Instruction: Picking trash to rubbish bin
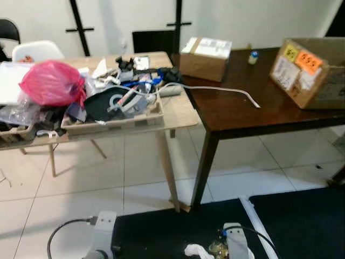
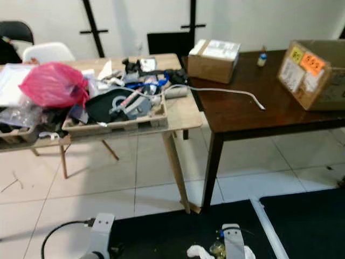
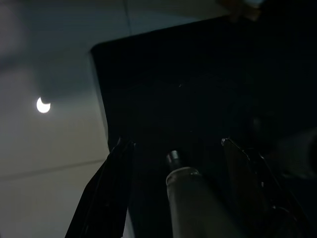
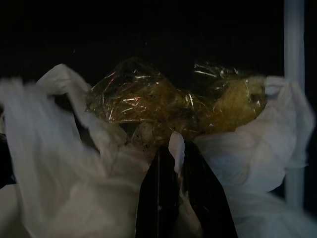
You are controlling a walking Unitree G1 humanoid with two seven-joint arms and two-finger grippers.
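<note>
The right gripper (image 4: 174,163) is hanging low at the near edge of the scene, over a black floor mat (image 1: 178,226), and its two black fingers are pressed together on a bundle of trash (image 4: 163,106): crumpled white tissue wrapped around yellowish, crinkled clear plastic. From the head camera the same trash (image 1: 207,250) is showing as a white and yellow wad just beside the right arm. The left gripper (image 3: 176,148) is hanging idle to the left over the edge of the same mat, its fingers standing apart with a grey, metal-tipped cylinder showing between them.

Farther off, a light wooden table (image 1: 180,110) is standing on white floor tiles (image 1: 81,183), carrying a shallow tray (image 1: 116,123) heaped with cables and dark odds and ends, and to its left a pink plastic bag (image 1: 51,82). Touching that table on the right, a dark brown table (image 1: 237,110) is holding a small cardboard box (image 1: 205,58) at its far left, a larger cardboard box (image 1: 310,73) with orange and yellow stickers at the right, and a small bottle (image 1: 253,56) between them. A white cable (image 1: 226,90) is trailing from the tray across the dark tabletop.
</note>
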